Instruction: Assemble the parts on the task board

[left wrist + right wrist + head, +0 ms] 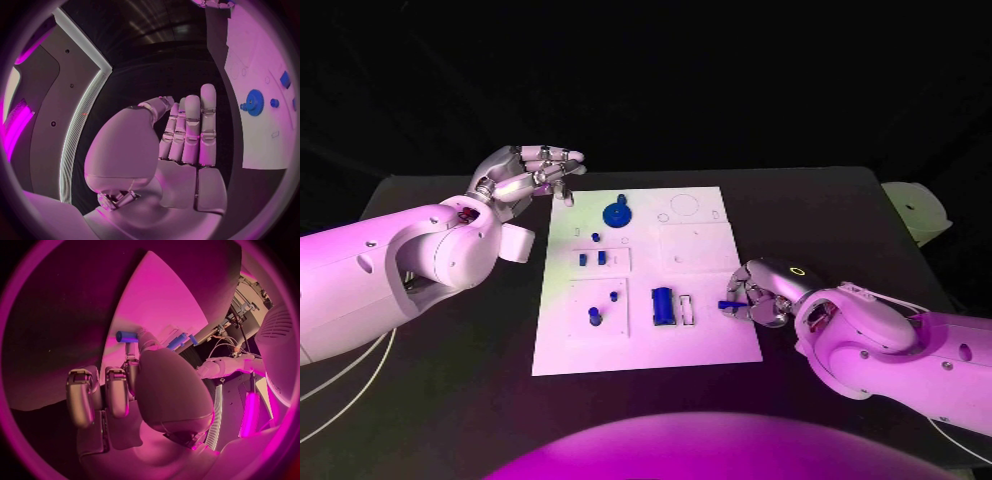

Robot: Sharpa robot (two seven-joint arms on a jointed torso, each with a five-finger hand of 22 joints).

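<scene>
You have the black table as your biggest surface, dark and matte, and the room behind it is black. At its centre lies the white task board, long axis running 12 to 6 o'clock.

Your left hand hovers off the board's 11 o'clock corner, raised above the table. In the left wrist view its fingers stand straight and close side by side with nothing in them, so read it as empty and parked, probably kept clear so the other arm can work.

Your right hand sits at the board's 3 o'clock edge, raised over the surface. It pinches a small blue peg between its fingertips, the peg's free end pointing toward the board's middle. That hold looks meant to carry the peg in for seating.

On the board, the blue gear lies near 12 o'clock. The blue block stands upright just beside the held peg, at about 5 o'clock from centre. Two short blue pieces sit at 9 o'clock, and two small blue studs at 7 o'clock. Empty outlines show at 1 o'clock, so much of the assembly looks undone.
</scene>
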